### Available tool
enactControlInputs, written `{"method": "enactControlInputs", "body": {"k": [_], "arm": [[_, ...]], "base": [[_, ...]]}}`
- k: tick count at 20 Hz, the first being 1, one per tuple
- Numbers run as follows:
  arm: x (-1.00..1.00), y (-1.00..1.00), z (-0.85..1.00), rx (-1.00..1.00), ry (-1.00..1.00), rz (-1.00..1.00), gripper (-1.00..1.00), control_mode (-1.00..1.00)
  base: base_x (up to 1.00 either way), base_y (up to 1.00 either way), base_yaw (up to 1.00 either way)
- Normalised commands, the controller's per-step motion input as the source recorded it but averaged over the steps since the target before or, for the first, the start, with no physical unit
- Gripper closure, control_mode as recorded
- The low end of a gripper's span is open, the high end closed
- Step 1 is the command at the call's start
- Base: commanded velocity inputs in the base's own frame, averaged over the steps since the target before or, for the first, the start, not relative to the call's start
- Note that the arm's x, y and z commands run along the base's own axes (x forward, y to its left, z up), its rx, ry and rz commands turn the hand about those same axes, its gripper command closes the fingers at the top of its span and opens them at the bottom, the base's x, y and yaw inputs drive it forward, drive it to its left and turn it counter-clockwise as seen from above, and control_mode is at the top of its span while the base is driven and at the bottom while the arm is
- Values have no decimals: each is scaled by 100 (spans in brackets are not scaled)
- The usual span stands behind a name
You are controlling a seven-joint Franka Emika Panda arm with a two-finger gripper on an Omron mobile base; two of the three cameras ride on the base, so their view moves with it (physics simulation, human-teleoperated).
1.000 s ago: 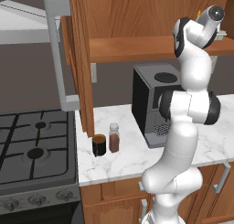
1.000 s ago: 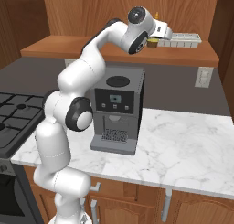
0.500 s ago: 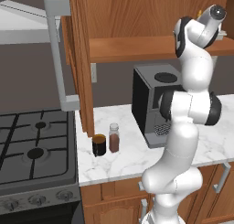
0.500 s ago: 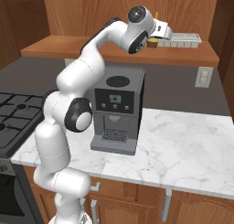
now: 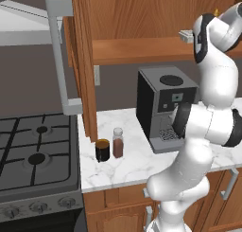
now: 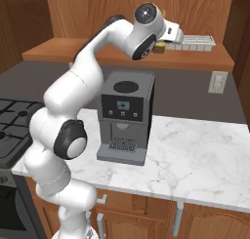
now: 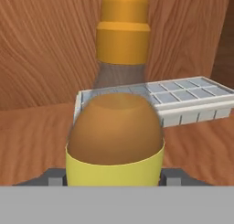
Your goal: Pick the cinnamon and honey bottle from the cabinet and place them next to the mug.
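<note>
The honey bottle [image 7: 114, 136], amber-yellow with an orange tip, is lifted off the cabinet [image 5: 142, 49] shelf and looms close in the hand view. My gripper [image 7: 114, 178] is shut on it, a dark fingertip [image 7: 55, 178] pressed against each side of its lower body. In the right base view the hand reaches into the shelf and part of the bottle [image 6: 158, 48] peeks out under the wrist. Down on the counter the cinnamon [image 5: 118, 142] jar stands upright right beside the dark mug [image 5: 102, 149].
A white ice tray [image 7: 183, 97] lies on the shelf just behind the bottle. A grey coffee machine [image 5: 163, 103] stands on the marble counter below the shelf. The open cabinet door [image 5: 82, 60] hangs left of it, beside the stove [image 5: 33, 150].
</note>
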Motion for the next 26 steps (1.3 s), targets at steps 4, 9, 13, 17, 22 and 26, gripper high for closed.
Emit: {"method": "enactControlInputs", "body": {"k": [4, 9, 13, 17, 22, 26], "arm": [[-94, 31, 0, 0, -10, 10, 100, -100], [-96, 39, 0, 0, -11, 11, 100, -100], [-98, 49, 0, 0, -11, 11, 100, -100], [-88, 67, 0, 0, -7, 16, 100, -100], [-67, 76, -3, 0, -3, 24, 100, -100], [-46, 66, -1, 0, 0, 29, 100, -100]], "base": [[0, 0, 0], [0, 0, 0], [0, 0, 0], [0, 0, 0], [0, 0, 0], [0, 0, 0]]}}
